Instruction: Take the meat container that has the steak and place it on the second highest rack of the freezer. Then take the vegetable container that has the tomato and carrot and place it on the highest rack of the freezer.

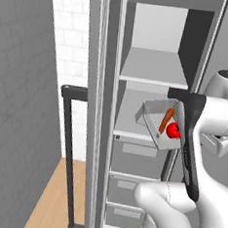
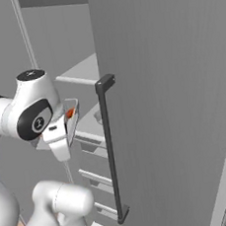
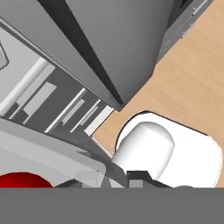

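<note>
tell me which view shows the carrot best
Left base view: the carrot lies whole in the tilted clear container beside the tomato. Right base view gives an orange sliver; hand view none.

White tiled wall (image 1: 69, 29) above wooden floor (image 1: 50, 198).

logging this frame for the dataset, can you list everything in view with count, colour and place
freezer: one, grey, open ahead of the arm, drawers stacked below its shelves
highest rack: one, light grey, upper open shelf, bare
second rack: one, light grey, behind the container
vegetable container: one, clear grey tray, held tilted in front of the second rack
carrot: one, orange, inside the container
tomato: one, red, inside the container beside the carrot
door handles: two, dark bars, one on each door
floor: light wood, below the freezer
gripper: one, fingers shut on the vegetable container's edge
arm: one, white with dark joints
</note>
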